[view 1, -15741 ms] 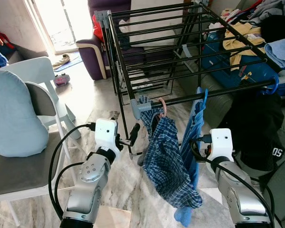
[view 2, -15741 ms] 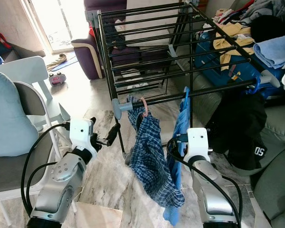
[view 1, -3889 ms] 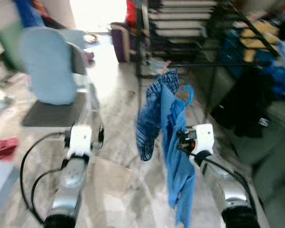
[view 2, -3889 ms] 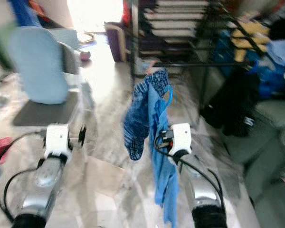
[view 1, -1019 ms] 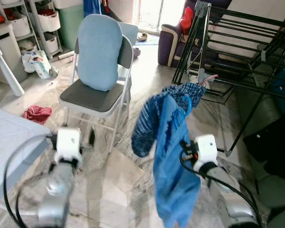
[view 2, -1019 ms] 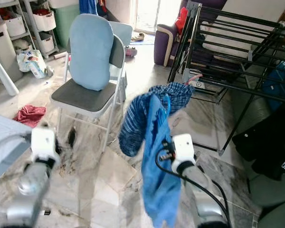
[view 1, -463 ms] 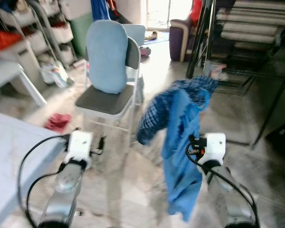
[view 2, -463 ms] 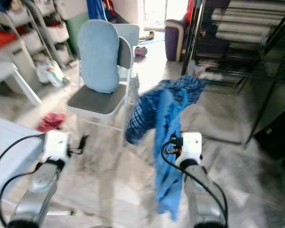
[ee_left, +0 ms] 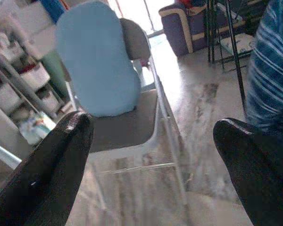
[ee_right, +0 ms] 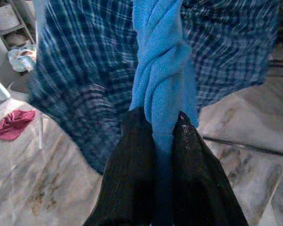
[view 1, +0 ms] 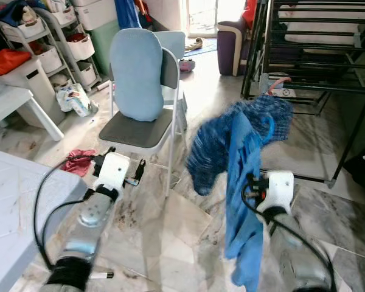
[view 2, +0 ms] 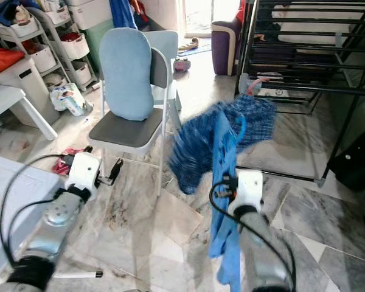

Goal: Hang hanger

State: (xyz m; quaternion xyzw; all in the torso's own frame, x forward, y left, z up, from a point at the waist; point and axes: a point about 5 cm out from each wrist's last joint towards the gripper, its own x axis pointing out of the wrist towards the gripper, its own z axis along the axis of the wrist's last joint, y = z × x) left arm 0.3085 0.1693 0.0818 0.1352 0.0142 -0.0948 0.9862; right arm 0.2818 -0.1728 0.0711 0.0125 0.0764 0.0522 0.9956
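Black drying rack (view 1: 304, 55) at back right, well apart from the arms; grey chair (view 1: 143, 115) with blue cushion (view 1: 135, 73) at back left; white table (view 1: 12, 194) edge at near left; red rag (view 1: 79, 161) on marble floor near the chair. Held up between the arms: blue cloth (view 1: 243, 201) in front of a plaid shirt (view 1: 231, 143) that hangs from the rack, blue hanger (view 1: 266, 126) hook peeking at the top (frame itself hidden under fabric). Right gripper (ee_right: 153, 141) pressed together on the twisted blue cloth, pinching it just below the shirt; left gripper (ee_left: 153, 141) spread wide, empty, pointed at the chair. Carrying step, probably; best done by keeping the pinch firm, the load upright and clear of the chair, hook turned toward a rack bar before lifting over it.
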